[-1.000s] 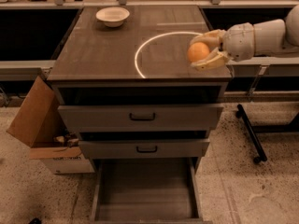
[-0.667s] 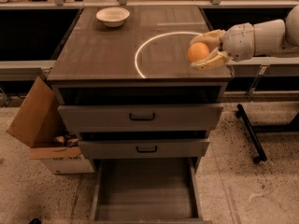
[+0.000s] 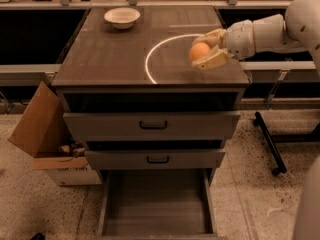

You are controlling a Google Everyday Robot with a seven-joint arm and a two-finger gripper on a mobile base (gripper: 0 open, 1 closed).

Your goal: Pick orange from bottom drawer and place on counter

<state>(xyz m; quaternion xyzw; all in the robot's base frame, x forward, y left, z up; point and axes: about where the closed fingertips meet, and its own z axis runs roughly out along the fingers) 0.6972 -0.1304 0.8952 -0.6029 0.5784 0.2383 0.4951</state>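
Note:
The orange (image 3: 199, 51) is held between the cream fingers of my gripper (image 3: 205, 49), just above the right part of the counter (image 3: 110, 54), inside the bright white arc mark (image 3: 150, 59). My white arm reaches in from the right. The gripper is shut on the orange. The bottom drawer (image 3: 156, 204) is pulled open below, and its flat grey floor shows nothing in it.
A white bowl (image 3: 122, 17) stands at the counter's far left. Two shallower drawers with black handles (image 3: 153, 125) sit partly open above the bottom drawer. An open cardboard box (image 3: 42, 134) stands on the floor at the left. A black stand leg (image 3: 267, 141) lies at the right.

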